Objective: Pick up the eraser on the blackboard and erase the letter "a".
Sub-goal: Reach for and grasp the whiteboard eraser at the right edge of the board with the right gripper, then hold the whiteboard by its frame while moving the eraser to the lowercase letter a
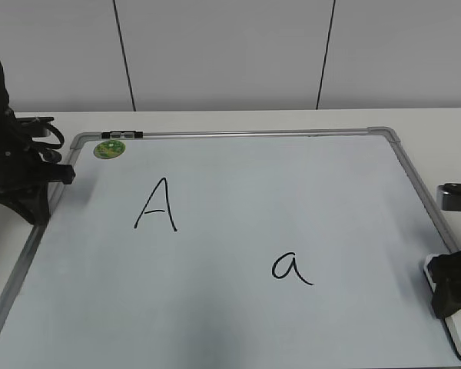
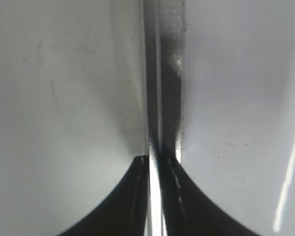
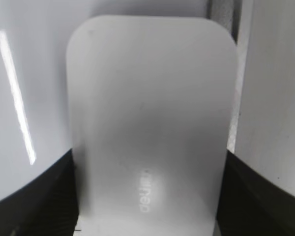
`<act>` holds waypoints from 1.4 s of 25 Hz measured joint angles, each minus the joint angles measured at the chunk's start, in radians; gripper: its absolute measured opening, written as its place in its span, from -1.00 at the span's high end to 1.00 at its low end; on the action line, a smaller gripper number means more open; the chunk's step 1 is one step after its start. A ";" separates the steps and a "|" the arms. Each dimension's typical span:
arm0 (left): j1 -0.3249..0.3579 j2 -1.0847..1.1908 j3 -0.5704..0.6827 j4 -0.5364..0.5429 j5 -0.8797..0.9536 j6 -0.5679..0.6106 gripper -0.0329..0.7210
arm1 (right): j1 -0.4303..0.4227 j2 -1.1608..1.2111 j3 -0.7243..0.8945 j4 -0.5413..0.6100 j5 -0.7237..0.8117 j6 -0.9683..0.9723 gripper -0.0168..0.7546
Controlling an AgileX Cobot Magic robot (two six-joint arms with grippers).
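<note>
Nearest to me, at the lower right corner of the board, my right gripper [image 1: 453, 296] straddles the white rounded-rectangular plastic eraser [image 3: 150, 123]; in the right wrist view its dark fingers [image 3: 37, 196] flank both long sides of the block, touching or nearly so, but I cannot tell whether they are clamped yet or only bracketing it. The eraser lies flat on the large pale bluish-white blackboard with its grey metal frame [image 1: 415, 181], close beside the frame's right rail. If I lift before the grip is firm, the smooth plastic could slip out, and a finger could catch that rail. Further in, the small handwritten black letter "a" [image 1: 291, 268] sits right of centre, well apart from the eraser; a wide or skewed wipe could smear toward the taller black capital "A" [image 1: 157, 205] up on the left. Beyond it, a small round green sticker [image 1: 109, 148] marks the far left corner, and my left gripper [image 2: 155, 164] rests closed on the left frame rail, holding it.
</note>
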 joint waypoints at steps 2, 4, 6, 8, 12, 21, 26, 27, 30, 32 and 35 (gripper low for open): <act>0.000 0.000 0.000 -0.002 0.000 0.000 0.71 | 0.000 0.002 0.000 0.000 0.000 0.000 -0.43; 0.000 0.000 0.000 -0.002 0.000 0.000 0.70 | 0.000 0.002 0.000 0.000 0.000 0.000 -0.40; 0.000 0.000 0.000 -0.002 0.000 0.000 0.70 | 0.000 0.002 0.000 0.000 0.000 -0.003 -0.39; 0.000 0.000 0.000 -0.002 0.000 0.000 0.70 | 0.000 0.002 0.000 0.000 0.000 -0.003 -0.39; 0.000 0.000 0.000 -0.003 0.000 0.000 0.69 | 0.000 0.002 0.000 0.000 0.000 -0.003 -0.38; 0.000 0.000 0.000 -0.008 0.000 0.000 0.69 | 0.013 0.010 -0.163 0.020 0.223 -0.003 -0.38; 0.000 0.000 0.000 -0.010 0.000 0.000 0.68 | 0.091 0.029 -0.282 0.020 0.308 0.005 -0.38; 0.000 0.000 0.000 -0.010 0.000 0.002 0.68 | 0.109 0.043 -0.305 0.020 0.322 0.010 -0.38; 0.000 0.000 0.000 -0.010 0.000 0.002 0.68 | 0.172 0.105 -0.382 0.012 0.366 0.026 -0.38; 0.000 0.000 0.000 -0.012 0.000 0.002 0.67 | 0.207 0.153 -0.433 0.010 0.382 0.030 -0.38; 0.000 0.000 0.000 -0.012 0.000 0.002 0.66 | 0.247 0.212 -0.507 0.010 0.402 0.036 -0.38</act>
